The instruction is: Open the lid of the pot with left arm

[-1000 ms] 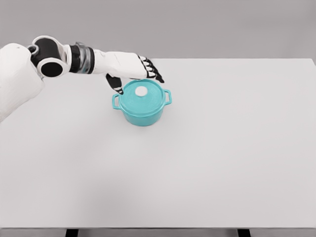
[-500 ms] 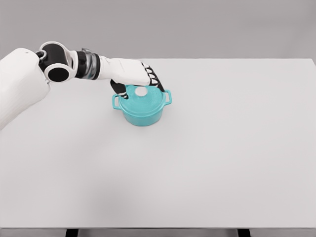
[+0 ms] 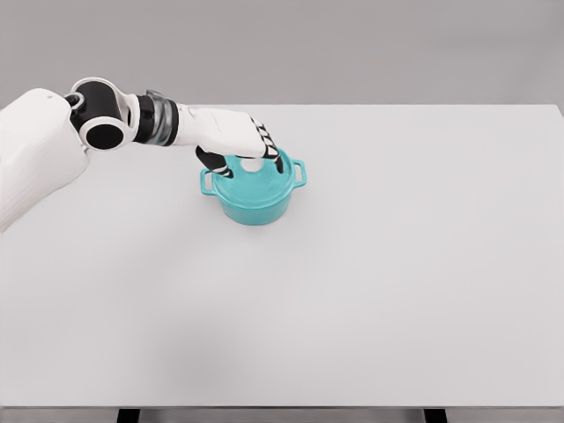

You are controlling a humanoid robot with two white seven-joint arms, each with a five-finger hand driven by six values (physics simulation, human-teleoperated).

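The large white rectangular tabletop [image 3: 370, 282] fills most of the view; its near corners are cut off by the sides of the picture, and two dark legs show just below the near edge. The far edge is mostly visible, the right edge only at its far end, and the left edge is partly covered by the robot's white left arm [image 3: 40, 154], which enters from the left and is cut at the picture's side.

The small teal round pot with two side handles [image 3: 256, 198] stands on the far-left part of the tabletop, near the far edge and well apart from the right and near edges. Wide bare surface lies to its right and in front of it.

The teal lid [image 3: 264, 179] sits closed on the pot. Its rear-left part is hidden under the left hand [image 3: 240, 141]. The fingers are curled down around the small white round knob [image 3: 252, 165]; the thumb stands at the left of it, the others at the right. Whether they really pinch the knob is hard to tell, because the palm covers the contact.
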